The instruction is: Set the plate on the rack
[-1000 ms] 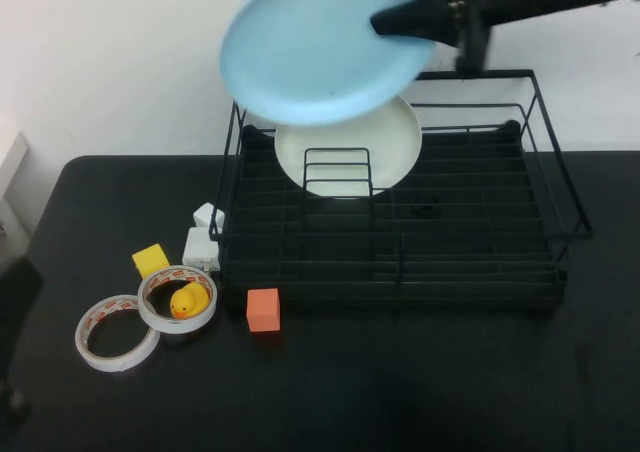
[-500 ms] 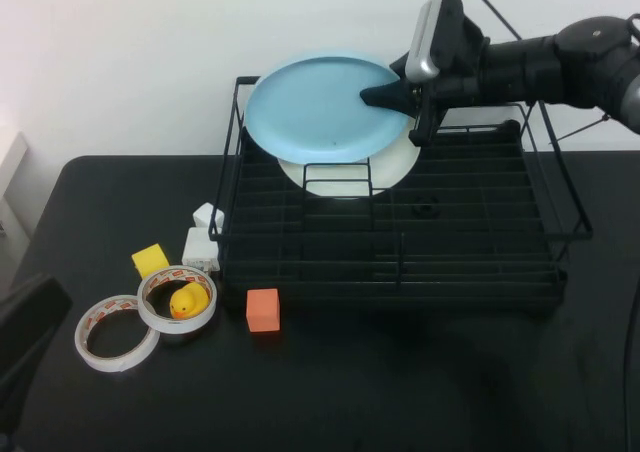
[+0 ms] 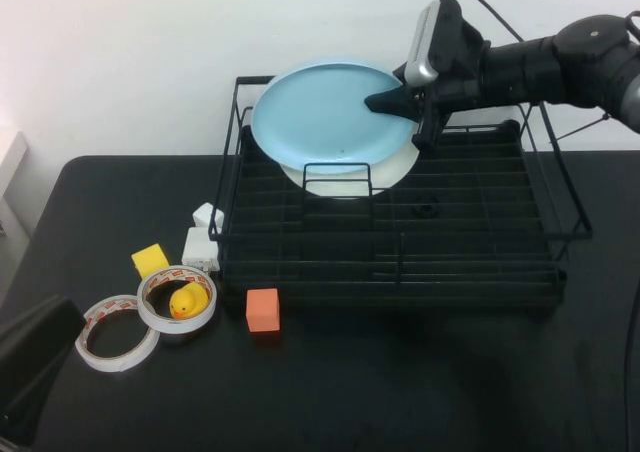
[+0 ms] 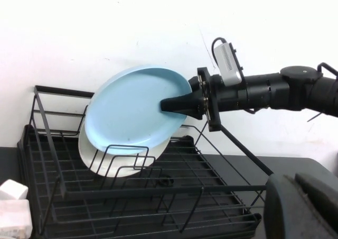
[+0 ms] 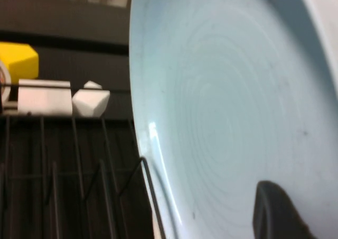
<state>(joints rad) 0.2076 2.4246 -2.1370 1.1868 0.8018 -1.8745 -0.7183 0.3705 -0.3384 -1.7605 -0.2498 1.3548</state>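
Observation:
The pale light-blue plate (image 3: 320,117) hangs tilted over the back left of the black wire rack (image 3: 390,290), just in front of a cream-white plate (image 3: 400,162) that stands in the dividers. My right gripper (image 3: 385,102) is shut on the blue plate's right rim, reaching in from the right. In the left wrist view the blue plate (image 4: 132,109), the right gripper (image 4: 166,106) and the rack (image 4: 158,194) all show. The right wrist view is filled by the plate (image 5: 227,107), with one finger (image 5: 272,212) on it. My left gripper (image 3: 30,362) is shut and empty at the table's front left.
Left of the rack lie two tape rolls (image 3: 115,332), one holding a yellow duck (image 3: 187,300), plus a yellow block (image 3: 150,260), an orange block (image 3: 263,309) and white blocks (image 3: 203,240). A white wall stands behind the rack.
The right gripper has brought the blue plate down from above the rack to its back left, close to the cream plate. The left arm has crept further into view at the lower left.

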